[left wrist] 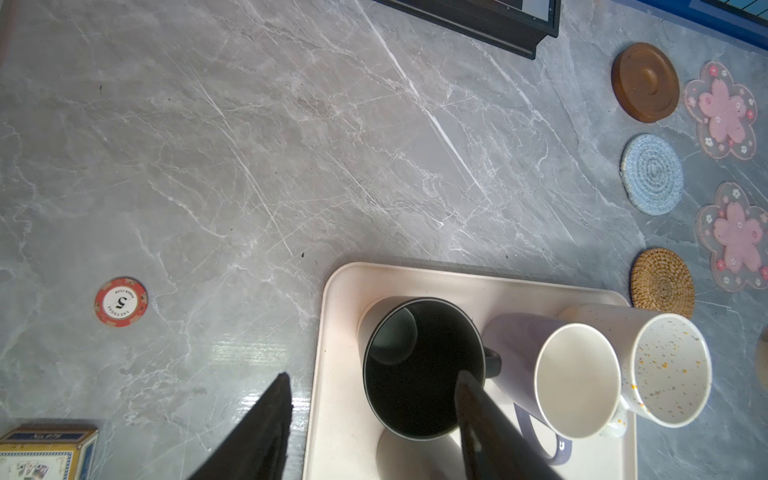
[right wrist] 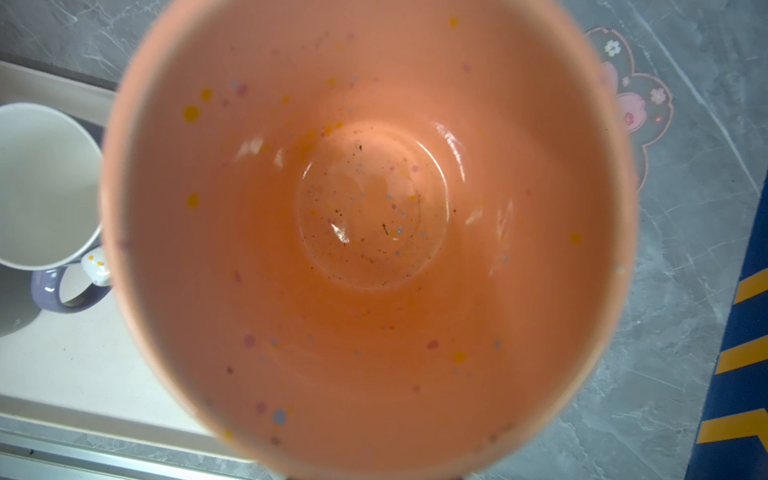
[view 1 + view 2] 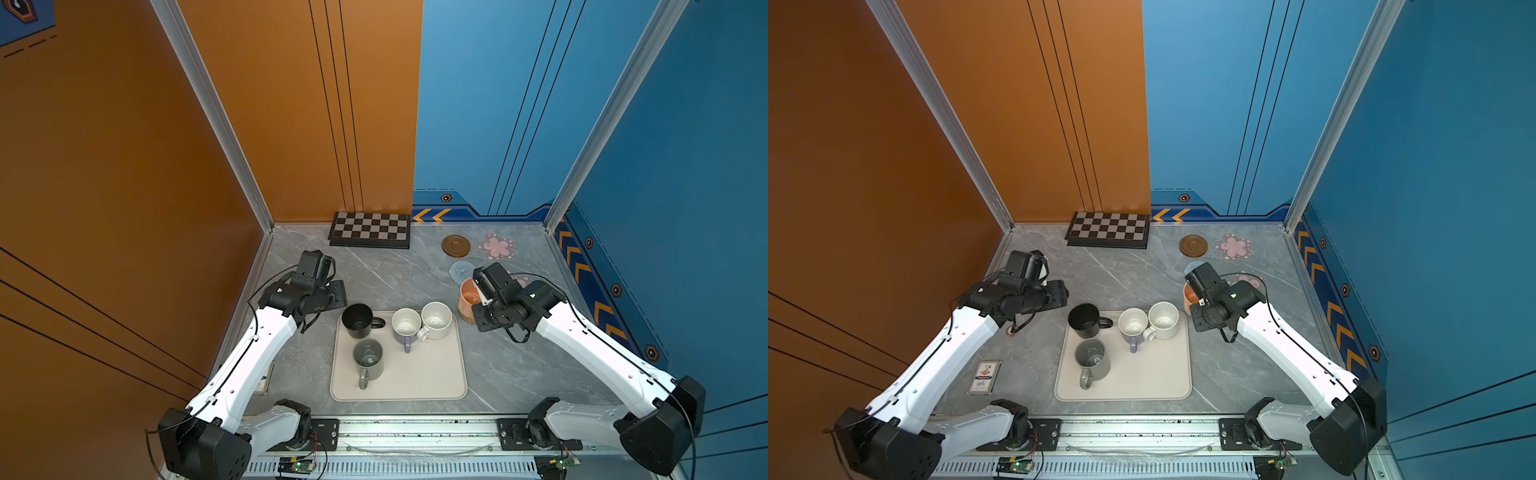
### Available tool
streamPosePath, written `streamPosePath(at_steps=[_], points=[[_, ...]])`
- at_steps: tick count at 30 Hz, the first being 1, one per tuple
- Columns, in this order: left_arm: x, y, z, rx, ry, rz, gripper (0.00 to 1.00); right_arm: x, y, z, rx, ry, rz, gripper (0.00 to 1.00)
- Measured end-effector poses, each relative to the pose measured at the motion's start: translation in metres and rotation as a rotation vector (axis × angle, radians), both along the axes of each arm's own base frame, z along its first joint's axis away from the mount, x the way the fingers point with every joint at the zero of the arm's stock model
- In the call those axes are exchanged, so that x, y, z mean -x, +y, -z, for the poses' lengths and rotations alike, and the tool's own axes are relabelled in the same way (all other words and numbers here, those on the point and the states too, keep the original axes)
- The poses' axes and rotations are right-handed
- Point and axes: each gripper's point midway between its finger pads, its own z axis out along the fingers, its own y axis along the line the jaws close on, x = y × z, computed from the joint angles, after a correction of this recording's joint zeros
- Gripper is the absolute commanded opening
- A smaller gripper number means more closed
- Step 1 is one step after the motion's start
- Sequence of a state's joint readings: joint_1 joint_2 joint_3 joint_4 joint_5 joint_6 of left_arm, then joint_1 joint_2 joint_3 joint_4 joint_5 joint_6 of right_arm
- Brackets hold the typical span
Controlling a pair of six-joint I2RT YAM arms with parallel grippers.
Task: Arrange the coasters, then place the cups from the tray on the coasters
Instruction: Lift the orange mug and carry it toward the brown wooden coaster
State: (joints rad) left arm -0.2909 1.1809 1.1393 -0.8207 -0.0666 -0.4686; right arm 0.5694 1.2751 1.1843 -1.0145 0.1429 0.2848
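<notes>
Coaster arrangement is judged complete. The wooden disc (image 1: pixel 645 82), two flower coasters (image 1: pixel 721 110), the blue crochet coaster (image 1: pixel 652 174) and the rattan coaster (image 1: pixel 663 282) lie spaced apart at the right edge of the left wrist view, all bare. The step in hand is the first cup transfer. The right gripper (image 3: pixel 482 293) is pressed together and judged to be pinching the peach-orange mug (image 3: pixel 468 297), though its fingertips are hidden. The mug is off the tray (image 3: pixel 399 397), just right of the tray's upper right corner in both top views, and appears held above the rattan coaster. The left gripper (image 1: pixel 374 376) is spread and empty, one finger in front of the black mug (image 3: pixel 358 320). That mug, the grey mug (image 3: pixel 368 359), the lavender mug (image 3: pixel 405 326) and the speckled mug (image 3: pixel 436 320) stand on the tray. The next move calls for centring the mug over the blue crochet coaster, lowering it level, then releasing.
</notes>
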Motion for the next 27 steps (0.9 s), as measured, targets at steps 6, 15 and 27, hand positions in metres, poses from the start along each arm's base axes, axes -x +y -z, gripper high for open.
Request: streamPosePath(at_steps=[6, 15, 27], points=[[-0.014, -0.001, -0.010, -0.003, -0.016, -0.003, 0.63, -0.033, -0.005, 0.000, 0.002, -0.005, 0.030, 0.00], [-0.033, 0.004, -0.028, -0.008, -0.053, -0.023, 0.63, -0.093, -0.003, -0.003, -0.015, -0.016, 0.061, 0.00], [-0.069, 0.001, -0.022, -0.032, -0.019, -0.026, 0.62, -0.150, 0.010, -0.003, -0.023, -0.059, 0.053, 0.00]])
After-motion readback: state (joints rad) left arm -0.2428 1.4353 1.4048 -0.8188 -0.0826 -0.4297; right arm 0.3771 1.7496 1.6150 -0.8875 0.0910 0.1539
